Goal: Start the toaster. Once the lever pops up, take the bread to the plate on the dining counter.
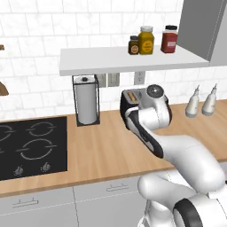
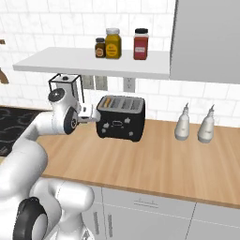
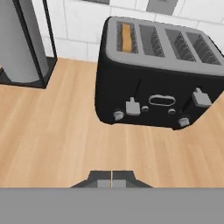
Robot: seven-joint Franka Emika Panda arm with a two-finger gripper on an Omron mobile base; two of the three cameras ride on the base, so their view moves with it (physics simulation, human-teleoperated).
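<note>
Toaster [image 3: 157, 78], a black boxy four-slot unit with a silver slotted top, stands on the light-wood surface [image 2: 154, 164] against the white tiled wall, with the wire-framed paper-towel roll [image 1: 85, 101] beside it. Bread [image 3: 126, 37], a golden-tan slice seen edge-on, sits down in the slot at one end of the top; the other three slots show bare metal ribs. On the black front, the hand view shows two grey levers, the lever [image 3: 132, 106] below the bread lower than the lever [image 3: 201, 98] at the other end, with small round knobs and an oval button between them. The claw [image 3: 111, 174] is pinched fully together, its two dark tips touching and holding nothing, hovering over the wood grain a little in front of the toaster and apart from it. In the right base view the white arm reaches in from the left, its hand close to the toaster's end. Two pale, pear-shaped bottles [image 2: 193, 124] with thin spouts stand farther along the surface. Three jars [image 2: 119, 44], dark brown, amber and red, rest on the white shelf [image 2: 89, 61] above. A black glass hob [image 1: 31, 148] with ring markings lies flush in the surface beyond the roll.
</note>
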